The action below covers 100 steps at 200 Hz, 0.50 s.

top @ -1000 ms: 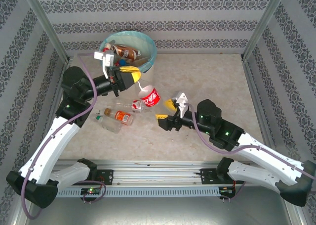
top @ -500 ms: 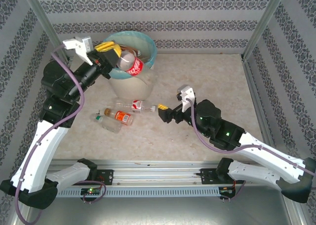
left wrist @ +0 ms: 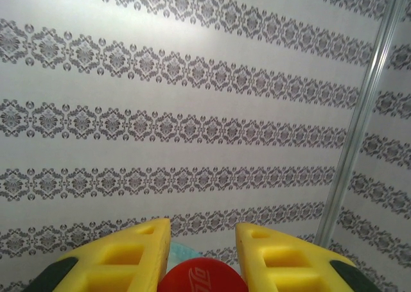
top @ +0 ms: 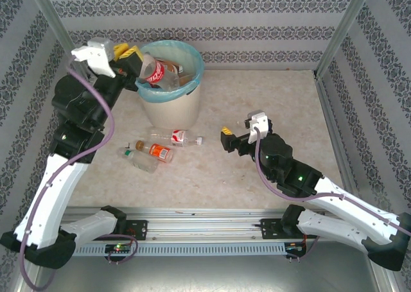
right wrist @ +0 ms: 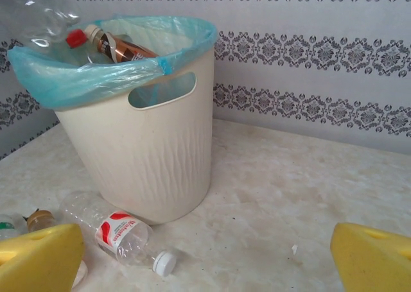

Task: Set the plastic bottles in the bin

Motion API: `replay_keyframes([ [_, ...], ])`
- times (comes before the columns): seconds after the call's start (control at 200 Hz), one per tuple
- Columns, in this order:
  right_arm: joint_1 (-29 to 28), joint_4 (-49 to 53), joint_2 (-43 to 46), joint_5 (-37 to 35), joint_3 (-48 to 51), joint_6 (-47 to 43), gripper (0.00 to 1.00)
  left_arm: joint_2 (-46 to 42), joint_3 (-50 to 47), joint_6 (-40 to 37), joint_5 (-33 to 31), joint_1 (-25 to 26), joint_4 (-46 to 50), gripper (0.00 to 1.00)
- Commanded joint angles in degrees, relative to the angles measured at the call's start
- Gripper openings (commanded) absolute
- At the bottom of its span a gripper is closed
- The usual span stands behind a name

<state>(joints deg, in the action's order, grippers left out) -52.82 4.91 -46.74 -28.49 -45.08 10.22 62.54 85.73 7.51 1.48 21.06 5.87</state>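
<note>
Top external view: grey patterned walls (top: 257,9) box a beige marbled tabletop (top: 270,99). Toward its far-left corner is the round cream plastic bin (top: 170,109), and the left gripper (top: 136,56), pinching a clear red-labelled plastic bottle (top: 152,71), has risen over its rim, so a drop looks next. The right gripper (right wrist: 205,257) hangs spread, and three clear bottles (top: 158,151) lie beside the bin.

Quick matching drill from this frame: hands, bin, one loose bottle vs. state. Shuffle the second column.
Column 1
1. left hand
2. right hand
3. white-cap bottle
4. bin

Column 2
A. open, holding nothing
B. standing upright
C. shut on the red-label bottle at the bin's rim
D. lying on its side on the table, by the bin's base

Pairs: 1-C, 2-A, 3-D, 4-B
</note>
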Motion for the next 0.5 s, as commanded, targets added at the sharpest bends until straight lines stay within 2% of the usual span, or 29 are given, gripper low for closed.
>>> replay_keyframes([
  [0.0, 0.3, 1.1, 1.7, -0.8, 0.1, 2.0, 0.98, 4.5, 3.1, -3.1, 1.5, 0.4, -3.9, 0.0],
  [0.08, 0.3, 1.7, 2.4, -1.1, 0.6, 2.8, 0.98, 7.4, 4.0, -3.9, 3.3, 0.4, -5.1, 0.0],
  [0.265, 0.4, 2.3, 1.7, -1.8, 0.5, 3.8, 0.98, 13.1, 4.4, -6.1, 2.6, 0.4, -8.9, 0.0],
  [0.495, 0.4, 2.2, -4.6, 1.0, -2.8, 3.5, 0.98, 19.8, 1.8, -8.0, 3.5, 0.4, -14.2, 0.0],
])
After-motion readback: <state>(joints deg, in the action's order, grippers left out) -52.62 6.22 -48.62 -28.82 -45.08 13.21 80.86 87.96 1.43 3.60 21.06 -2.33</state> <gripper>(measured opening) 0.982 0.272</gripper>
